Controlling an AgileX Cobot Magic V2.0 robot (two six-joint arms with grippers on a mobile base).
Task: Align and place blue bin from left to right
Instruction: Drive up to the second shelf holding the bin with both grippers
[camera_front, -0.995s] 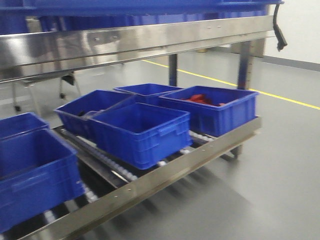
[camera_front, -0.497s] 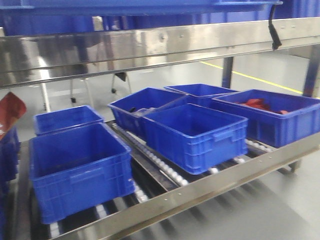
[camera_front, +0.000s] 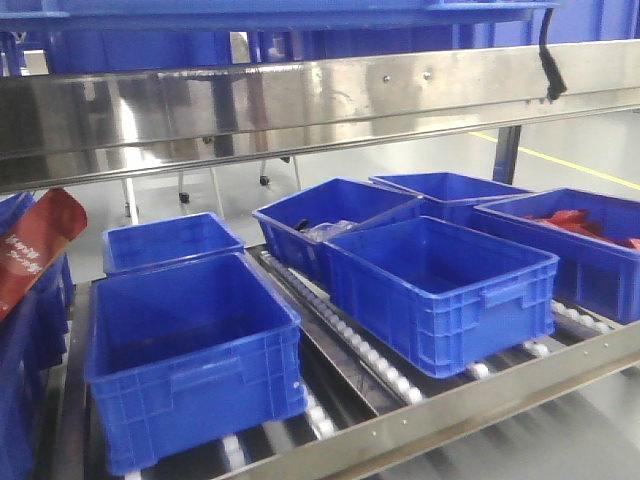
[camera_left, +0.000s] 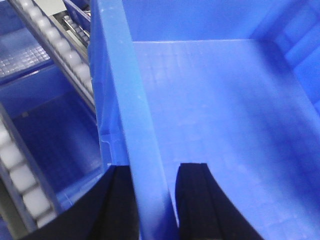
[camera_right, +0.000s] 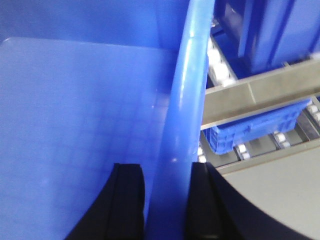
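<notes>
The blue bin (camera_left: 210, 100) fills both wrist views, seen from above with its smooth floor and thick rim. My left gripper (camera_left: 155, 200) is shut on the bin's left rim (camera_left: 125, 110), one black finger inside the wall and one outside. My right gripper (camera_right: 165, 200) is shut on the opposite rim (camera_right: 187, 90) in the same way. The blue bin (camera_right: 75, 110) hangs over the roller rack (camera_right: 250, 97). A blue strip (camera_front: 300, 10) runs along the top edge of the front view; I cannot tell if it is this bin.
A steel rail (camera_front: 300, 100) crosses the front view. On the roller shelf (camera_front: 380, 360) below sit several darker open bins: one at the front left (camera_front: 190, 360), one in the middle (camera_front: 440, 290), one with red items (camera_front: 590, 240) at the right. A red packet (camera_front: 35, 250) juts in at the left.
In the front view the rack's bins have slid to the right and come closer, and the red packet has come further into view at the left.
</notes>
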